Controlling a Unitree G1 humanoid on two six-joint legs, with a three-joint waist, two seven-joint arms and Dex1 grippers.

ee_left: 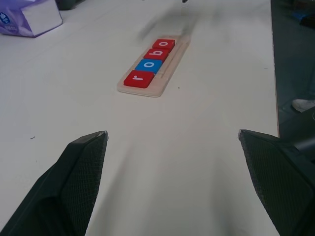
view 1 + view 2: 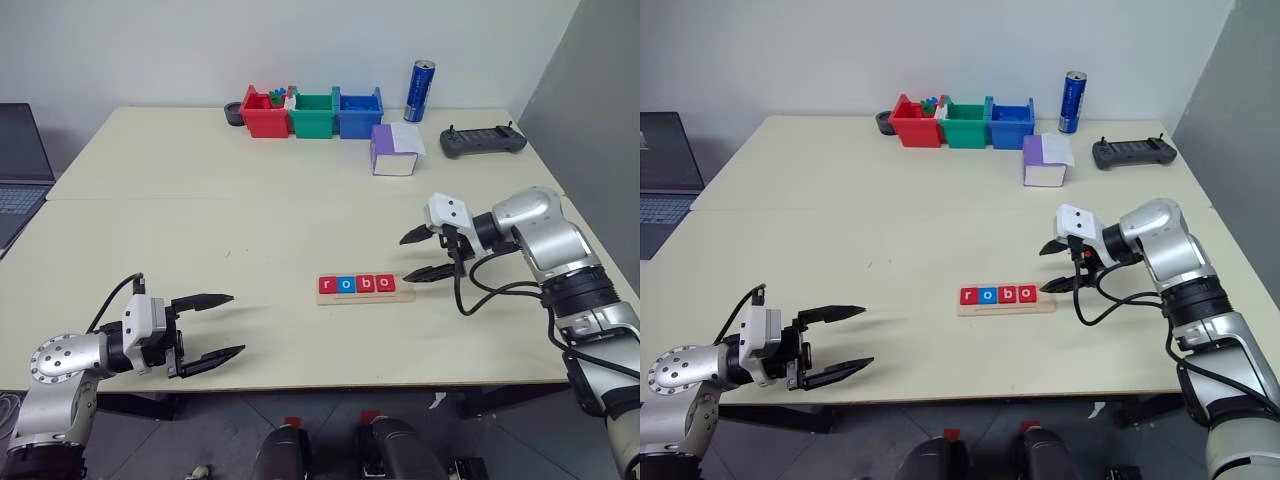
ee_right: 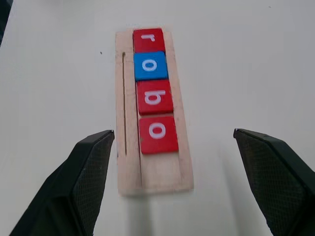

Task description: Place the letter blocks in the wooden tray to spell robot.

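Note:
The wooden tray point(image 2: 405, 290) lies near the table's front edge, right of centre. In it sit letter blocks in a row: red r point(image 2: 327, 285), blue o point(image 2: 346, 284), red b point(image 2: 365, 284), red o point(image 2: 384, 284). The tray's right end slot point(image 3: 160, 174) is bare. My right gripper point(image 2: 404, 259) hovers open just right of that end, a little above the table, with nothing between its fingers. My left gripper point(image 2: 238, 323) stands open and empty at the near left, well apart from the tray point(image 1: 147, 91).
Red point(image 2: 264, 112), green point(image 2: 313, 113) and blue point(image 2: 359, 111) bins line the far edge, with a blue can point(image 2: 419, 90) beside them. A purple-and-white box point(image 2: 395, 150) and a black controller point(image 2: 483, 141) lie at the back right. A laptop point(image 2: 20, 170) sits far left.

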